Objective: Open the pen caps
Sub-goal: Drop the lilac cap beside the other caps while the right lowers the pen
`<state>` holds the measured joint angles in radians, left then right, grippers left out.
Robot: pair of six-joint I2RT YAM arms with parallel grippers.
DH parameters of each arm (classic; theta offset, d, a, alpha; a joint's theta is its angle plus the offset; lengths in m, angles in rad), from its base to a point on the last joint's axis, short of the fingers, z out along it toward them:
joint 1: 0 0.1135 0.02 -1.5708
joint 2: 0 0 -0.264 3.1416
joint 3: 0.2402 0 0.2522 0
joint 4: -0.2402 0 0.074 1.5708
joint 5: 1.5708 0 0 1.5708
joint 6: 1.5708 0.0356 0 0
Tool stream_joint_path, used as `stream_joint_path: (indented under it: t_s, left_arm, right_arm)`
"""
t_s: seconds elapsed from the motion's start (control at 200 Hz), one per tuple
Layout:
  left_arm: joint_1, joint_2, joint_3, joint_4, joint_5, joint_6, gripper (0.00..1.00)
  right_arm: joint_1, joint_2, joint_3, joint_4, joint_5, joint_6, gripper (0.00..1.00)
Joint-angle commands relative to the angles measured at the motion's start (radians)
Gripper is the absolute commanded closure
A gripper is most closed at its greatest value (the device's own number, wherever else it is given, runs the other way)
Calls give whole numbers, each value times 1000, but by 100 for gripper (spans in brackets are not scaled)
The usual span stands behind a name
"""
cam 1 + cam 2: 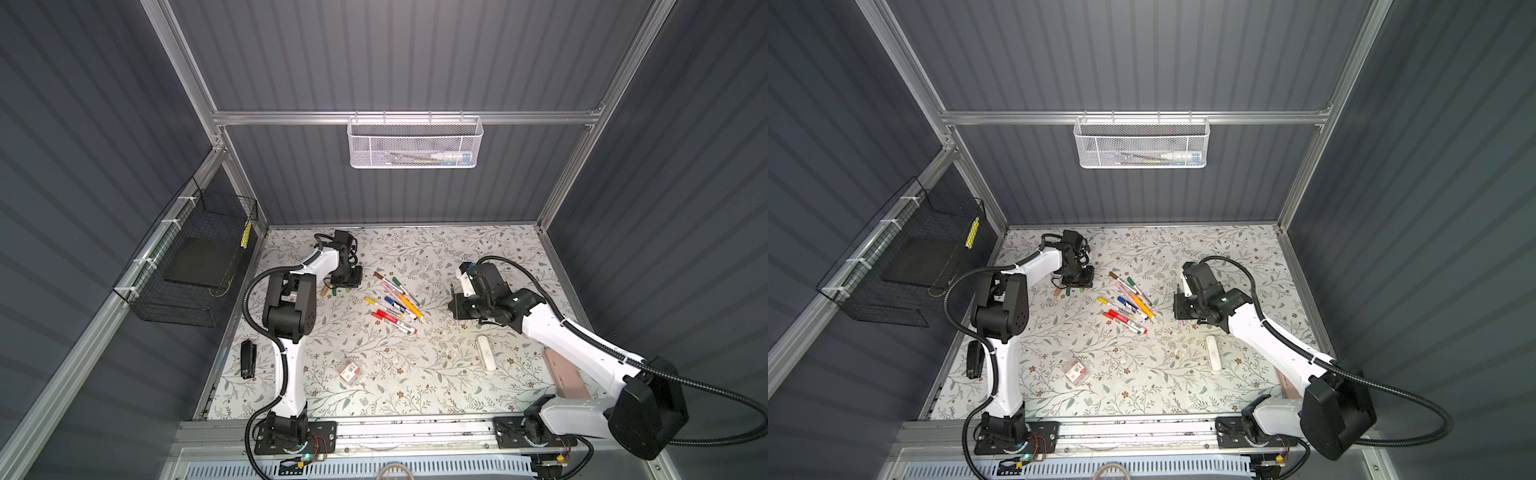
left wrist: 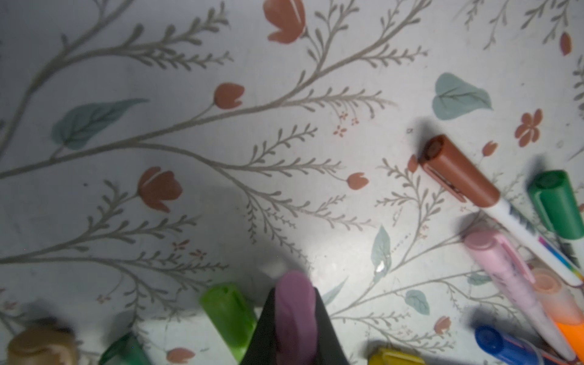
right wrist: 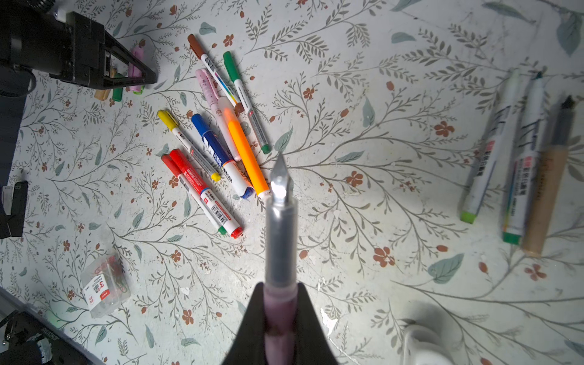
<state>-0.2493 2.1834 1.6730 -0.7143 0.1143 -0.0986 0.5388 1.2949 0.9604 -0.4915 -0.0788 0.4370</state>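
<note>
Left gripper (image 2: pixel 294 292): jaws narrow, clamped on a mauve cap (image 2: pixel 295 322), low over the floral table (image 2: pixel 221 142) at its far left side.

Flat on the table just beside the held cap, in a short row: light green cap (image 2: pixel 229 316), dark green cap (image 2: pixel 126 350), tan cap (image 2: pixel 41 344). All three off their pens. Contact between the light green cap and the gripper finger: cannot tell.

Right gripper (image 3: pixel 281 297): jaws narrow, clamped on the mauve barrel of an uncapped fountain pen (image 3: pixel 280 234). Metal nib bare, aimed toward the back of the table. Raised above the table, well apart from the left gripper.

Pen pile: between the two grippers, pens crossed over one another, caps fitted. Among them: brown cap (image 2: pixel 458 170), green cap (image 2: pixel 557 202), pink cap (image 2: pixel 493 252), blue cap (image 2: pixel 502 344), yellow cap (image 2: pixel 392 357), two red caps (image 3: pixel 177 158), plus an orange highlighter (image 3: pixel 246 148) under a translucent cap.

Three uncapped pens (image 3: pixel 524 158): side by side, well apart from the pile, tips bare, blurred.

Also on the table: white oblong case (image 1: pixel 486 353) near the right arm, clear box of paper clips (image 3: pixel 106 284), black stapler (image 1: pixel 248 358) at the left edge.
</note>
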Motion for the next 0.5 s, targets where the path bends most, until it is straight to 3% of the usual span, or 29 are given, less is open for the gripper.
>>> stream_joint_path:
  t_s: [0.0, 0.29, 0.495]
  left_arm:
    - [-1, 24, 12, -36, -21, 4, 88]
    - [-5, -65, -25, -20, -14, -7, 63]
    - [-19, -221, -85, 0, 17, 10, 50]
  right_arm:
    - [-7, -12, 11, -28, 12, -11, 100]
    - [-44, -17, 4, -34, 7, -39, 100]
    - [-116, 50, 50, -74, -2, -74, 100]
